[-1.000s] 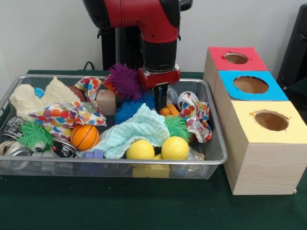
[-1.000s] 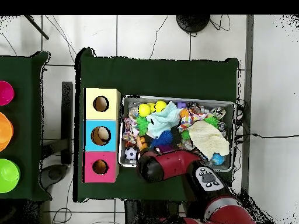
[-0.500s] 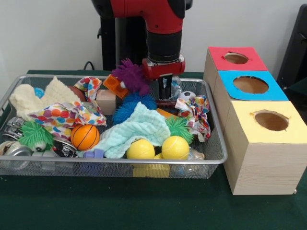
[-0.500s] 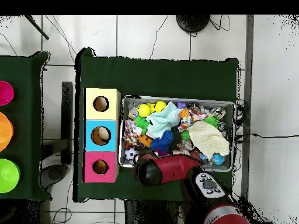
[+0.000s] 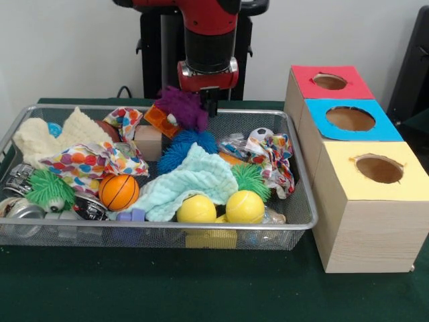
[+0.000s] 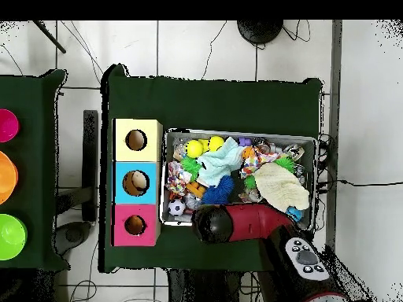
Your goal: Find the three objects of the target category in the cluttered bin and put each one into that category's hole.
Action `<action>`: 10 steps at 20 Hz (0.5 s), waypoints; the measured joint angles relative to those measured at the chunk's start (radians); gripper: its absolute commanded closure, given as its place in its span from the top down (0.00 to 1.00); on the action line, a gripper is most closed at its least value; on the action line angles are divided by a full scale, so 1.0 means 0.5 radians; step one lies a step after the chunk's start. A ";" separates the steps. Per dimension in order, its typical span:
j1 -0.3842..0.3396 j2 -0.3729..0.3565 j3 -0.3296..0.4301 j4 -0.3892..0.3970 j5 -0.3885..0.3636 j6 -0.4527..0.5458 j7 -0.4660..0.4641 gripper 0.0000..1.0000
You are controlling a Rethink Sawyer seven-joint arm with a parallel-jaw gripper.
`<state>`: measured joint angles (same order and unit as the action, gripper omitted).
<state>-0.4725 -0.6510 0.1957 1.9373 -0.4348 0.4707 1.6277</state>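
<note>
1. The gripper (image 5: 210, 106) hangs above the far edge of the wire bin (image 5: 300, 216), just beside a purple spiky ball (image 5: 181, 107); its dark tips look close together with nothing visible between them, but whether it is clenched or released cannot be told.
2. The target category is not evident; the bin holds two yellow balls (image 5: 196, 210) side by side at the near edge, an orange basketball (image 5: 118, 192) left of them, and a small soccer ball (image 5: 263, 133) toward the far right.
3. Also in the bin: a mint green cloth (image 5: 191, 180) in the middle, a blue spiky ball (image 5: 177, 149) behind it, a green spiky ball (image 5: 249, 178) to its right, another green fuzzy toy (image 5: 49, 188) at the left, a polka-dot cloth (image 5: 87, 162), a cream knitted cloth (image 5: 57, 135), a wooden block (image 5: 148, 141) and an orange block (image 5: 159, 119).
4. Right of the bin on the green counter (image 5: 201, 288) stand three wooden boxes in a row, each with a round hole on top: yellow box (image 5: 375, 171) nearest, blue box (image 5: 350, 119) in the middle, red box (image 5: 330, 82) farthest.
5. The red and black arm (image 5: 209, 40) comes straight down, its wrist vertical; from overhead its red link (image 6: 244, 222) lies across the bin's base-side edge.
</note>
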 measured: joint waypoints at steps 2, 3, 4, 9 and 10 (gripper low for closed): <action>-0.019 -0.024 0.016 -0.013 0.000 0.068 0.000 0.00; -0.038 -0.047 0.033 -0.026 0.000 0.125 0.000 0.00; -0.059 -0.070 0.052 -0.039 -0.001 0.175 0.000 0.00; -0.133 -0.135 0.116 -0.101 -0.002 0.287 0.000 0.00; -0.146 -0.144 0.126 -0.115 -0.002 0.303 0.000 0.00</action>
<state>-0.5457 -0.7230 0.2589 1.8800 -0.4361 0.6222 1.6277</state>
